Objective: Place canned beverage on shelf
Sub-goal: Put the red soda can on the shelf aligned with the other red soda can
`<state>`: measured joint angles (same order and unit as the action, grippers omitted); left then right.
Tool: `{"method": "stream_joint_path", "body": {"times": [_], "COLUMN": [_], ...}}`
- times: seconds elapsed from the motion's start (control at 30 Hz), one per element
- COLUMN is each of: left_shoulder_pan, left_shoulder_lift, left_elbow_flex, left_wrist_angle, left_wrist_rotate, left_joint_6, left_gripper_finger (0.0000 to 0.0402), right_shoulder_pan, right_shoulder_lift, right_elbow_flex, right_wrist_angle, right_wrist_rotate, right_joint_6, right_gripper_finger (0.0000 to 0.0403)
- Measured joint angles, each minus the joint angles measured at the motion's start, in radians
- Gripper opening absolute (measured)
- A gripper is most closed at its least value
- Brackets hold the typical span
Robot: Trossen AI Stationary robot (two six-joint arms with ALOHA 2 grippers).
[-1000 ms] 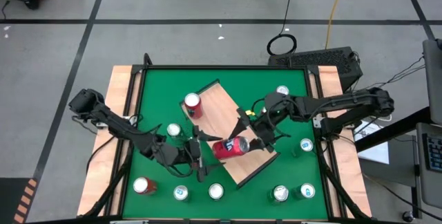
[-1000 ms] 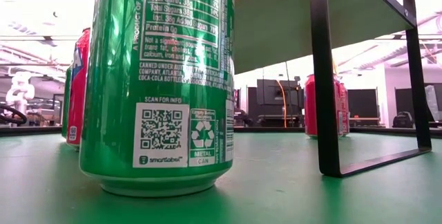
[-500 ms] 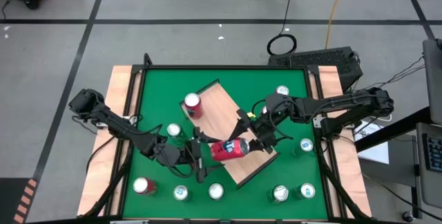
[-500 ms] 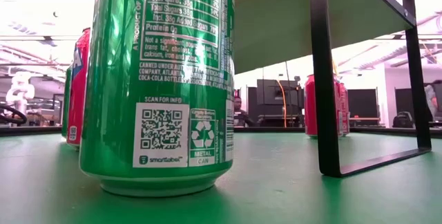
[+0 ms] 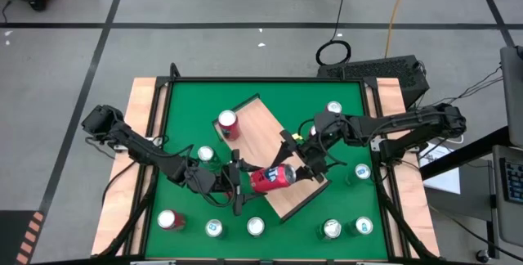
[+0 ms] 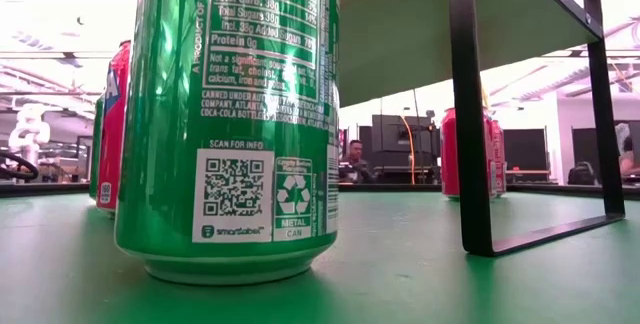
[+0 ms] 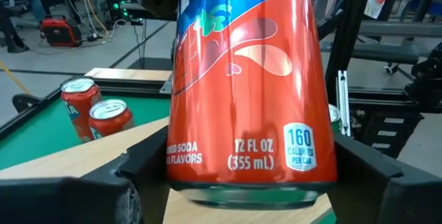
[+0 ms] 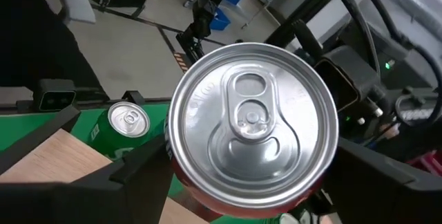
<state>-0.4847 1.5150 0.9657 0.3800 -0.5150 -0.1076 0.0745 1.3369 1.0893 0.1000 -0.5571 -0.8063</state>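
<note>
While both grippers are sharing the red soda can (image 5: 272, 176) over the shelf (image 5: 260, 131), I'm worrying: right gripper (image 5: 297, 170) is grasping its top, left gripper (image 5: 238, 180) is closing around its base, so mistimed letting go is risking a tumble.

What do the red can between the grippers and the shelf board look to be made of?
Red can: looks like thin metal, glossy printed wall, bare silvery lid with pull tab in the right wrist view.
Shelf: light wood-grain top, likely wood or laminate, matte; the low view shows thin dark legs, probably metal.
</note>
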Motion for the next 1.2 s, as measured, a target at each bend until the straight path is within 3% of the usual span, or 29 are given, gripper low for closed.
{"method": "stream_joint_path", "body": {"times": [0.27,0.47,0.67,0.83,1.03,1.2], "left_shoulder_pan": [-0.002,-0.008,-0.031,-0.028,-0.016,0.004], "left_shoulder_lift": [0.0,-0.006,-0.006,-0.007,-0.007,-0.007], "left_elbow_flex": [0.0,0.004,0.055,0.084,0.091,0.091], "left_wrist_angle": [0.002,0.008,-0.002,0.011,0.017,0.059], "left_wrist_rotate": [-0.027,-0.095,-0.208,-0.33,-0.502,-0.537], "left_joint_6": [0.038,0.108,0.277,0.359,0.437,0.54], "left_gripper_finger": [0.0287,0.0287,0.0287,0.0287,0.0287,0.0287], "right_shoulder_pan": [0.001,0.007,0.005,0.02,0.051,0.054], "right_shoulder_lift": [-0.006,-0.064,-0.151,-0.167,-0.166,-0.166], "right_elbow_flex": [0.0,0.0,0.0,0.002,0.002,0.0], "right_wrist_angle": [-0.031,-0.111,-0.224,-0.28,-0.241,-0.119], "right_wrist_rotate": [0.041,0.204,0.279,0.401,0.597,0.61], "right_joint_6": [0.147,0.287,0.568,0.742,0.807,0.755], "right_gripper_finger": [0.0343,0.0351,0.0351,0.0351,0.0351,0.0351]}}
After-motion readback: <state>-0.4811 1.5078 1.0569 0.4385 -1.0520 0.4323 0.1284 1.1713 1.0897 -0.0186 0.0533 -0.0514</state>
